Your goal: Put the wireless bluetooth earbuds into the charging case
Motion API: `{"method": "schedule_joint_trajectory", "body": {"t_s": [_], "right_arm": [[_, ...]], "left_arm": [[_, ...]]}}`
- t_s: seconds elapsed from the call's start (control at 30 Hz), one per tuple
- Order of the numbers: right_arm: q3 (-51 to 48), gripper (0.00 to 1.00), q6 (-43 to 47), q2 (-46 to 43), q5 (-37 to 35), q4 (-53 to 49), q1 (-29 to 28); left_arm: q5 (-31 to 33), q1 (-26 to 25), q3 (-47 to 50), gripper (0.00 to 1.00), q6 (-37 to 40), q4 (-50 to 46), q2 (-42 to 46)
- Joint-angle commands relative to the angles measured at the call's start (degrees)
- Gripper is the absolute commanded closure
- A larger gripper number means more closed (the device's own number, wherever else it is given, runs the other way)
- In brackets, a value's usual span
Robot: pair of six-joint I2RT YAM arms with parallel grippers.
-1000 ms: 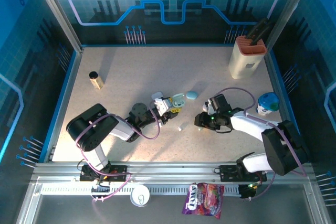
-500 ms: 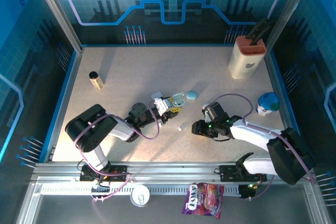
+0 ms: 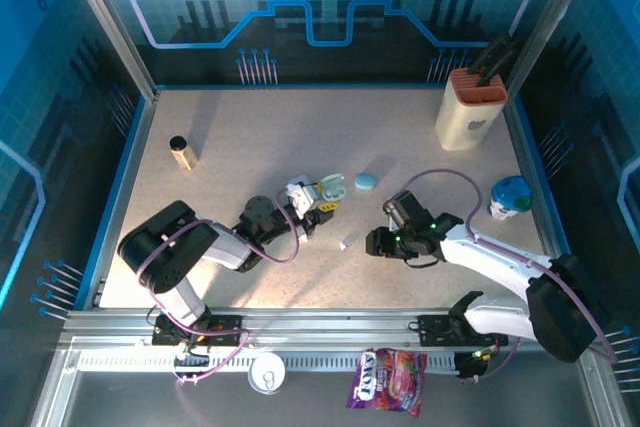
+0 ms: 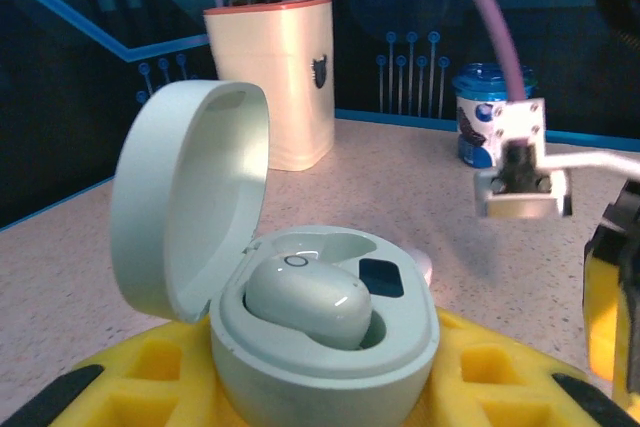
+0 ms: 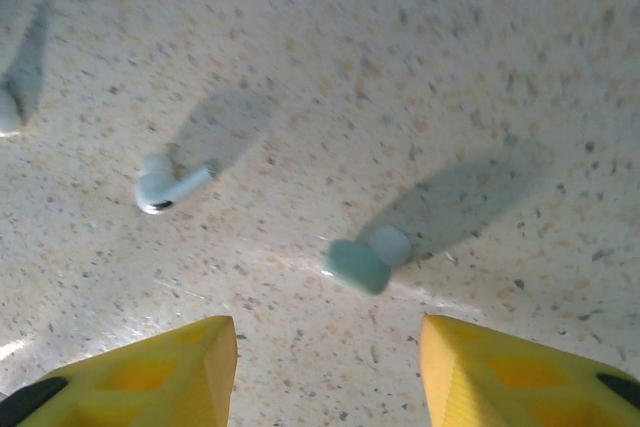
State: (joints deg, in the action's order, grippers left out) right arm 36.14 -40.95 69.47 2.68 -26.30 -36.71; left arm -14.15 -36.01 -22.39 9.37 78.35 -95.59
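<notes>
My left gripper [image 4: 325, 392] is shut on the mint charging case [image 4: 325, 347], with its yellow fingers [image 4: 110, 382] on either side. The lid stands open, and one mint earbud [image 4: 300, 297] sits in a well. In the top view that left gripper [image 3: 322, 197] holds the case [image 3: 333, 188] mid-table. My right gripper [image 5: 328, 367] hangs open just above the table. A loose mint earbud [image 5: 363, 262] lies ahead of it, between the fingertip lines. A white stemmed earbud [image 5: 165, 187] lies further left. From above, the right gripper [image 3: 368, 241] points left at a small white earbud [image 3: 343, 244].
A pale blue rounded object [image 3: 366, 182] lies right of the case. A cream knife block [image 3: 470, 112] stands at the back right, a blue pot [image 3: 511, 197] by the right edge, a small bottle [image 3: 182, 152] at the left. A candy bag [image 3: 388, 382] lies off the front.
My right gripper has moved slightly nearer the front edge, closing in on the loose earbuds, and its jaws have widened a little. The left gripper and case shifted slightly.
</notes>
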Motion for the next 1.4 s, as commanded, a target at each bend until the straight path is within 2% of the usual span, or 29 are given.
{"method": "schedule_joint_trajectory", "body": {"t_s": [0.0,0.13,0.23,0.43,0.6,0.87,1.37], "right_arm": [[8.9,0.49,12.1,3.2,-7.3,-12.8,-3.1],[19.5,0.51,19.5,11.0,-13.4,-23.7,-6.1],[24.9,0.53,21.3,16.9,-17.7,-29.5,-8.6],[29.9,0.57,24.6,25.4,-23.8,-32.9,-13.9],[32.0,0.63,25.6,31.1,-25.5,-33.4,-17.0],[34.1,0.70,25.2,36.7,-30.3,-34.8,-18.4],[34.8,0.72,26.4,41.5,-31.6,-35.4,-19.0]], "left_arm": [[0.4,2.4,1.7,0.67,-2.7,2.0,2.9],[0.1,5.6,3.6,0.67,-4.2,2.0,5.3],[0.8,7.8,5.2,0.67,-5.2,2.0,7.4],[1.5,12.7,8.1,0.67,-9.0,2.0,12.8],[1.8,15.9,9.8,0.67,-11.2,1.6,16.0],[1.2,16.5,9.7,0.66,-10.6,-1.4,18.4],[1.1,16.8,10.3,0.66,-10.0,-1.7,19.0]]}}
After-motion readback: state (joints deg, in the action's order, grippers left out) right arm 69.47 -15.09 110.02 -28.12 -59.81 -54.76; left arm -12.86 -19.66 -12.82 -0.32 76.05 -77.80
